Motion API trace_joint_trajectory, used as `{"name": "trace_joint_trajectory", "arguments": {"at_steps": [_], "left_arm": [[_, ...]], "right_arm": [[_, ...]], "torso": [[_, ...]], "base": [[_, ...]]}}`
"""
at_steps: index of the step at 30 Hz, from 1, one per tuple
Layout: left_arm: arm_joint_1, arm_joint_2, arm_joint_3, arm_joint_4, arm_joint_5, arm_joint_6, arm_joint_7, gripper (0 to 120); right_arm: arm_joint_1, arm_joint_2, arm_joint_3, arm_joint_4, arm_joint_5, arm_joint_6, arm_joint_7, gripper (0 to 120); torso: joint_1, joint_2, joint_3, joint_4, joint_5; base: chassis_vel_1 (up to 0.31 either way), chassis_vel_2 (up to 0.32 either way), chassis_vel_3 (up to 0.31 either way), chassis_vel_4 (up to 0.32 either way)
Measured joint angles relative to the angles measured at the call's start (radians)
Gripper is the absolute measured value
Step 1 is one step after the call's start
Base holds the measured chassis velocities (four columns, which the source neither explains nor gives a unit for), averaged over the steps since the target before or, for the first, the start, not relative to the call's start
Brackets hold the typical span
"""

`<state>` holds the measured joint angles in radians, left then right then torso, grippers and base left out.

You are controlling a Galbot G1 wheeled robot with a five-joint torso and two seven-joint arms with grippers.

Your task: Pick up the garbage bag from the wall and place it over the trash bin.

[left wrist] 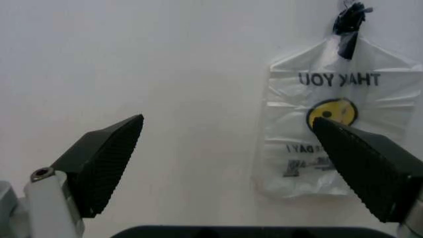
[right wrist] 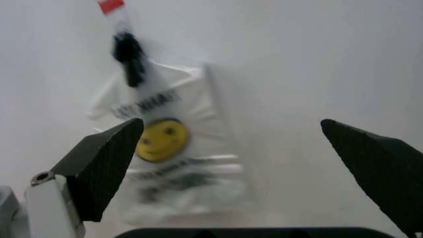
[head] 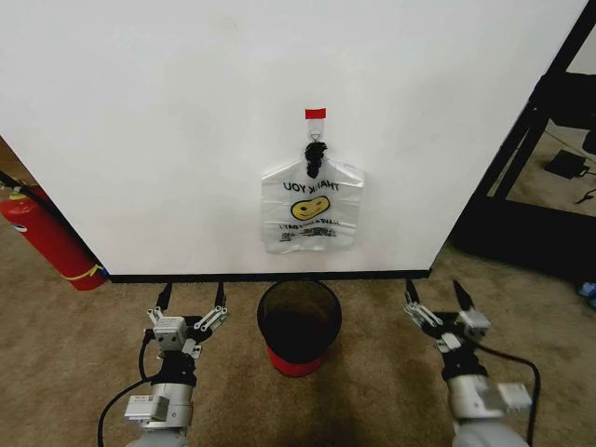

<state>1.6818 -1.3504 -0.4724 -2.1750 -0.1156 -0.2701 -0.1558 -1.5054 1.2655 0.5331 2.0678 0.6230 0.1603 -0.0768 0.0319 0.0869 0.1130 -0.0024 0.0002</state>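
Note:
A flat bunch of see-through bags with a yellow smiley face hangs on the white wall, gathered by a black tie on a hook under red tape. It also appears in the wrist views. I cannot tell a single garbage bag apart from the bunch. The trash bin, round and black with a red base, stands on the carpet directly below it. My left gripper is open, low and left of the bin. My right gripper is open, low and right of the bin. Both point at the wall and hold nothing.
A red fire extinguisher leans at the wall's left end. A black metal frame and dark gear stand past the wall's right edge. Brown carpet lies between the grippers and the wall's black baseboard.

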Motion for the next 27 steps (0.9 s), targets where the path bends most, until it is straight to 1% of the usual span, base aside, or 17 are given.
{"name": "trace_joint_trajectory", "arguments": {"at_steps": [1,2,3,4,5,6,8,9,10,11,12,15,17,18,20,25,27], "left_arm": [[-0.008,0.007,0.009,0.005,0.0,0.002,0.0,100],[-0.008,0.007,0.009,0.005,0.0,0.002,0.0,100],[-0.013,0.012,0.017,0.01,0.0,0.004,0.0,100],[-0.021,0.022,0.03,0.018,-0.001,0.007,0.0,100],[-0.023,0.026,0.036,0.022,-0.001,0.008,0.0,100],[-0.02,0.032,0.044,0.027,0.001,0.008,0.002,100],[-0.008,0.034,0.046,0.027,0.01,0.006,0.002,100],[0.0,0.033,0.045,0.022,0.016,0.005,0.002,100],[0.005,0.032,0.041,0.016,0.02,0.004,0.002,100],[0.005,0.032,0.041,0.016,0.02,0.004,0.002,100],[0.007,0.03,0.037,0.012,0.022,0.004,0.001,100],[0.007,0.022,0.02,0.002,0.025,0.006,0.001,100],[0.009,0.018,0.011,0.0,0.025,0.008,0.0,100],[0.009,0.018,0.011,0.0,0.025,0.008,0.0,100],[0.016,0.018,0.003,0.0,0.026,0.008,-0.001,100],[0.023,0.013,-0.009,0.005,0.03,0.005,-0.002,100],[0.023,0.011,-0.009,0.005,0.03,0.005,-0.002,100]], "right_arm": [[0.038,-0.02,-0.01,-0.015,0.077,-0.026,-0.021,100],[0.038,-0.02,-0.01,-0.015,0.077,-0.026,-0.021,100],[0.067,-0.032,-0.015,-0.027,0.128,-0.044,-0.036,100],[0.113,-0.045,-0.022,-0.049,0.199,-0.068,-0.059,100],[0.142,-0.051,-0.027,-0.065,0.234,-0.081,-0.072,100],[0.203,-0.059,-0.044,-0.097,0.289,-0.103,-0.096,100],[0.306,-0.067,-0.085,-0.148,0.362,-0.135,-0.123,100],[0.36,-0.068,-0.114,-0.175,0.394,-0.151,-0.131,100],[0.41,-0.068,-0.142,-0.203,0.418,-0.166,-0.137,100],[0.41,-0.068,-0.142,-0.203,0.418,-0.166,-0.137,100],[0.447,-0.067,-0.167,-0.226,0.433,-0.176,-0.141,100],[0.583,-0.054,-0.268,-0.346,0.439,-0.195,-0.165,100],[0.659,-0.039,-0.312,-0.421,0.437,-0.196,-0.184,100],[0.659,-0.039,-0.312,-0.421,0.437,-0.196,-0.184,100],[0.734,-0.011,-0.342,-0.504,0.454,-0.205,-0.224,100],[0.846,0.058,-0.365,-0.664,0.494,-0.215,-0.299,100],[0.856,0.065,-0.365,-0.68,0.497,-0.216,-0.31,100]], "torso": [[0.0,0.0,0.0,-0.0003,-0.0003],[0.0,0.0,0.0,-0.0003,-0.0003],[0.0,0.0,0.0,-0.0005,-0.0002],[0.0,0.0,0.0,-0.0007,-0.0002],[0.0,0.0,0.0,-0.001,-0.0003],[0.0,0.0,0.0,-0.0016,-0.0003],[0.0,0.0,0.0,-0.0005,0.0],[0.0,0.0,0.0,-0.0001,-0.0004],[0.0,0.0,0.0,-0.0001,-0.0004],[0.0,0.0,0.0,-0.0001,-0.0004],[0.0,0.0,0.0,-0.0001,-0.0003],[0.0,0.0,0.0,-0.0008,-0.0001],[0.0,0.0,0.0,-0.0007,-0.0003],[0.0,0.0,0.0,-0.0007,-0.0003],[0.0,0.0,0.0,-0.0005,-0.0005],[0.0,0.0,0.0,-0.0006,-0.0003],[0.0,0.0,0.0,-0.0006,-0.0003]], "base": [[0.0,0.0,0.0,0.0],[0.0,0.0,0.0,0.0],[0.0,0.0,0.0,0.0],[0.0,0.0,0.0,0.0],[0.0,0.0,0.0,0.0],[0.0,0.0,0.0,0.0],[0.0,0.0,0.0,0.0],[0.0,0.0,0.0,0.0],[0.0,0.0,0.0,0.0],[0.0,0.0,0.0,0.0],[0.0,0.0,0.0,0.0],[0.0,0.0,0.0,0.0],[0.0,0.0,0.0,0.0],[0.0,0.0,0.0,0.0],[0.0,0.0,0.0,0.0],[0.0,0.0,0.0,0.0],[0.0,0.0,0.0,0.0]]}}
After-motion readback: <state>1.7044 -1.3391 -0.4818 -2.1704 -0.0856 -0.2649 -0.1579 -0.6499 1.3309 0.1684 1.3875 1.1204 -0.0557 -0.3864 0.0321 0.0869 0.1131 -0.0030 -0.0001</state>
